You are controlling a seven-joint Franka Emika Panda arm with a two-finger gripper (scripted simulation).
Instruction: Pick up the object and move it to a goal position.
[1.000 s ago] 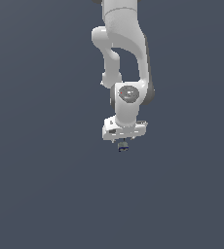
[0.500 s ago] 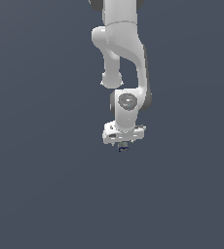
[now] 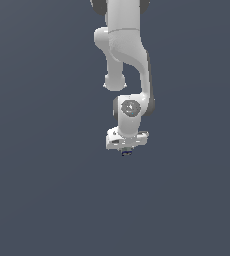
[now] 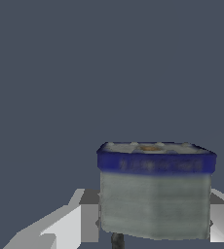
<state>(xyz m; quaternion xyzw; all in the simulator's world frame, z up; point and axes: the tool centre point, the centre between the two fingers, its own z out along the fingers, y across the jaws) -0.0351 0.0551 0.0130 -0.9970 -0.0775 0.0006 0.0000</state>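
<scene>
The white arm reaches down the middle of the exterior view, its gripper (image 3: 126,150) pointing downward. Just under the white crossbar, the object (image 3: 126,152) shows as a tiny dark blue-black lump. In the wrist view the object (image 4: 155,194) is a grey tub with a dark blue rim and a pale top. It sits between the two white fingers (image 4: 80,223), and the gripper (image 4: 153,224) is shut on its sides. The fingertips show on either side of the tub.
A flat, even grey-blue background fills both views around the arm. No other object, container, edge or marker shows.
The wrist and crossbar have sunk slightly in the exterior view, and the upper arm links have shifted a little. The object was below the gripper before, and the gripper has come down around it.
</scene>
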